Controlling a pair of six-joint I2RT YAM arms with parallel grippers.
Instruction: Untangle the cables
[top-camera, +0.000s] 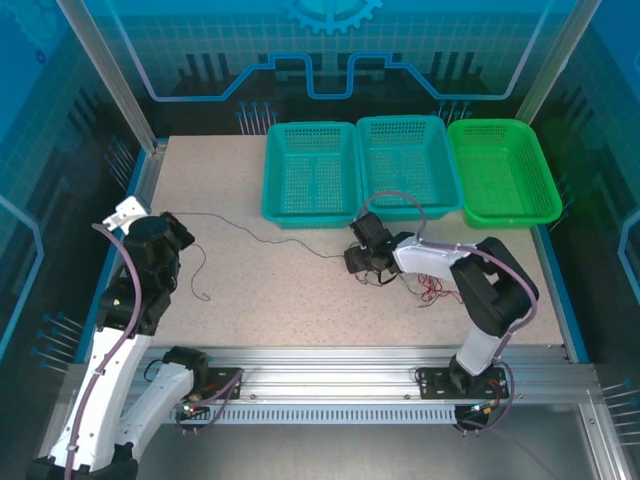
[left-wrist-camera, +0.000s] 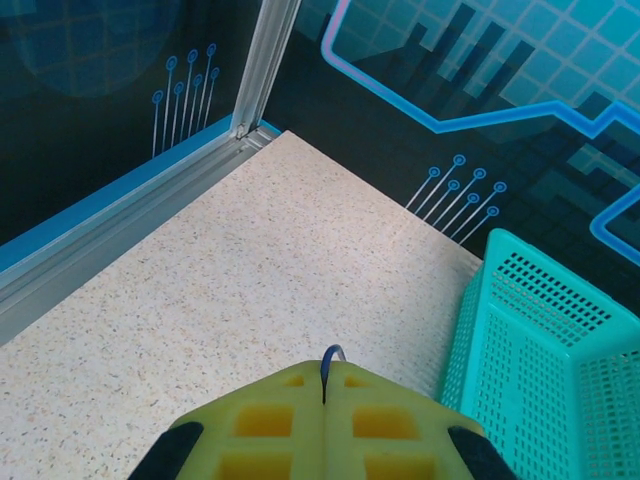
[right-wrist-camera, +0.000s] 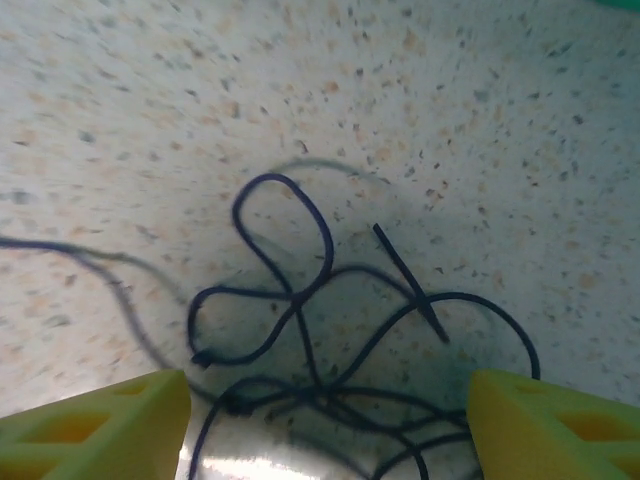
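Centre frame in the overhead view, the right gripper (top-camera: 362, 258) hangs low over a knot of dark cable (right-wrist-camera: 300, 300) on the speckled table (top-camera: 280, 310). Its yellow fingers (right-wrist-camera: 100, 425) are spread wide, and the loops lie between and just ahead of them. From the knot a single dark strand (top-camera: 262, 236) runs leftward across the table to the left gripper (left-wrist-camera: 325, 388), which is pinched tight on a small loop of it near the frame's left side. The strand's long axis lies left to right, so the right arm looks nearer the knot. A red cable (top-camera: 435, 290) lies just to the knot's lower right.
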